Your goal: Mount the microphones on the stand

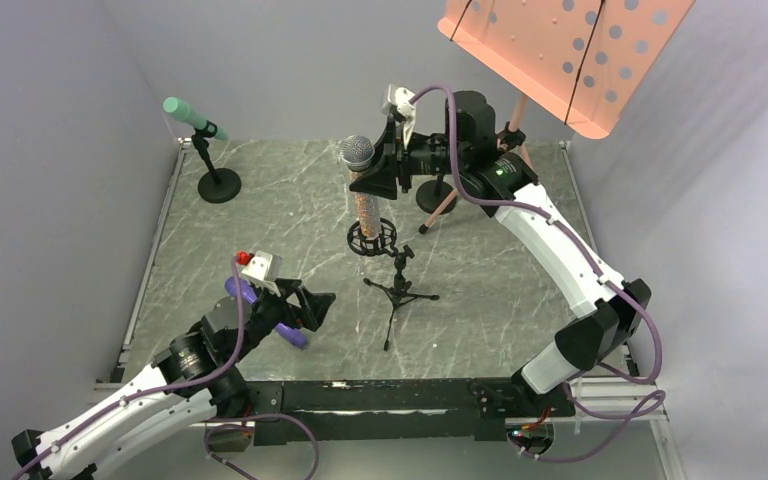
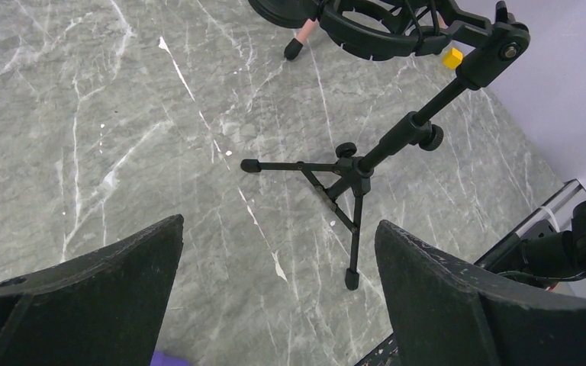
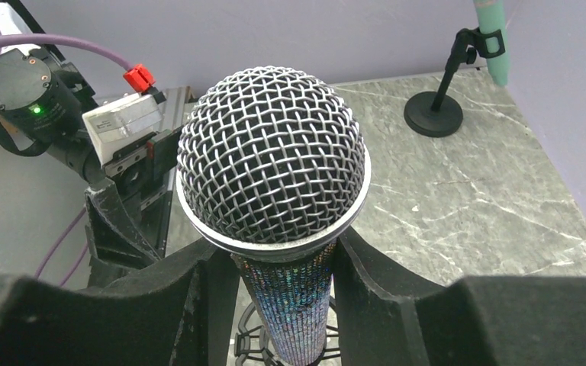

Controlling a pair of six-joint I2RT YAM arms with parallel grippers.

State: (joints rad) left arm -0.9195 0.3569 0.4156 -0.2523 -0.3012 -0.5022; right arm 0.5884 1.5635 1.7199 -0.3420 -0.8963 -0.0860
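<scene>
Progress check, three microphones to mount. Teal-green microphone (image 1: 194, 118): done by the look of it, clipped at a tilt in the round-base stand (image 1: 219, 185) at the far left of the bench (image 1: 260, 230), nothing touching it. Glittery microphone (image 3: 272, 156): in hand. The right hand (image 1: 378, 178) holds it upright, its fingers (image 3: 397, 305) closed partway on the sparkly body just under the silver mesh head, one on each side. The lower end of the body goes down into the black ring mount (image 1: 372, 240) that the tripod stand (image 2: 359, 166) carries on its slanted pole. The right wrist view shows the ring around the barrel, but how deep it sits, and whether it is seated, cannot be told. Judgement: this one is mid-insertion and not yet released. Purple microphone (image 1: 295, 337): not started. It lies flat on the bench near the front left, partly hidden beneath the left arm. The left hand (image 2: 278, 225) hangs over it, spread wide with nothing in its grasp; its camera looks out at the tripod's feet and bare marble. A dark round base (image 1: 436, 195) shows partly behind the right arm, near the legs of the peach music stand (image 1: 570, 50); cannot tell whether it belongs to a free microphone stand. Tally as I read it: one mounted, one going in, one left to pick up and place.
</scene>
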